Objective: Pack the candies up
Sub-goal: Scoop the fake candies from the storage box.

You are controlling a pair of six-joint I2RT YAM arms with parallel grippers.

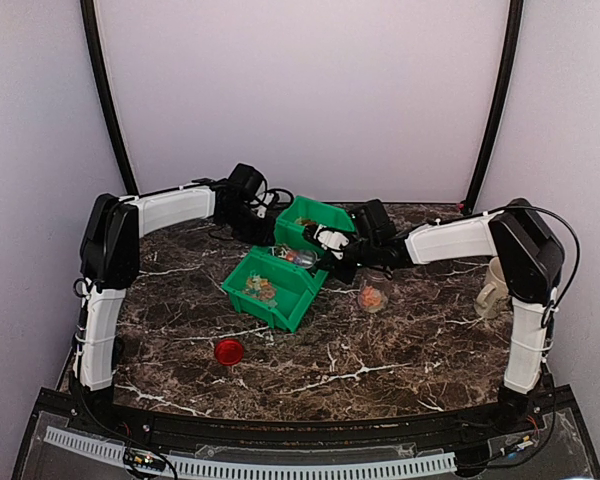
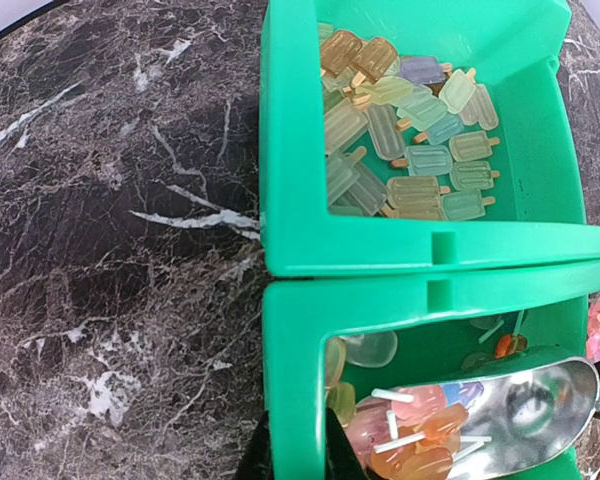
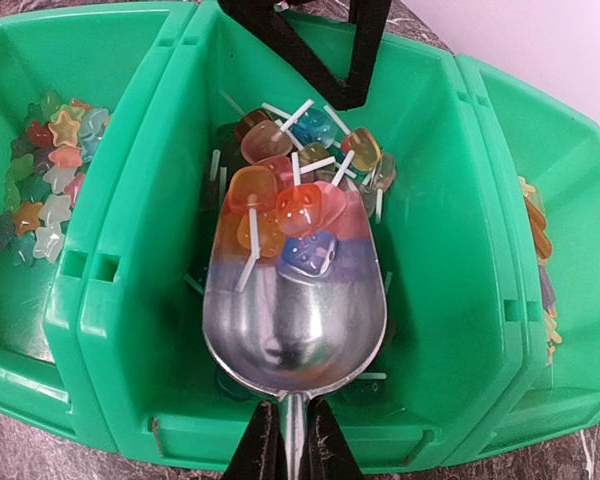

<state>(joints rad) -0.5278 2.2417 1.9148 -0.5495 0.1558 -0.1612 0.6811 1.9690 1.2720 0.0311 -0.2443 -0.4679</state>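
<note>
My right gripper (image 3: 290,452) is shut on the thin handle of a metal scoop (image 3: 295,320). The scoop lies low in the middle green bin (image 3: 435,250), its front half heaped with candies (image 3: 280,215): orange, red and blue ones on white sticks. More candies lie in the bin beyond the scoop's tip. My left gripper (image 2: 295,462) is shut on that bin's wall (image 2: 295,380), one finger on each side of it; its black fingers (image 3: 355,60) show at the bin's far wall. From above, both grippers meet at the bins (image 1: 315,225), with the scoop (image 1: 300,257) between them.
One neighbouring bin holds star-shaped sweets (image 3: 45,170), the other flat popsicle-shaped ones (image 2: 410,140). A small clear jar with orange sweets (image 1: 372,297) stands right of the bins. A round red lid (image 1: 229,350) lies on the marble table (image 1: 380,360). A pale cup (image 1: 492,288) sits at the right edge.
</note>
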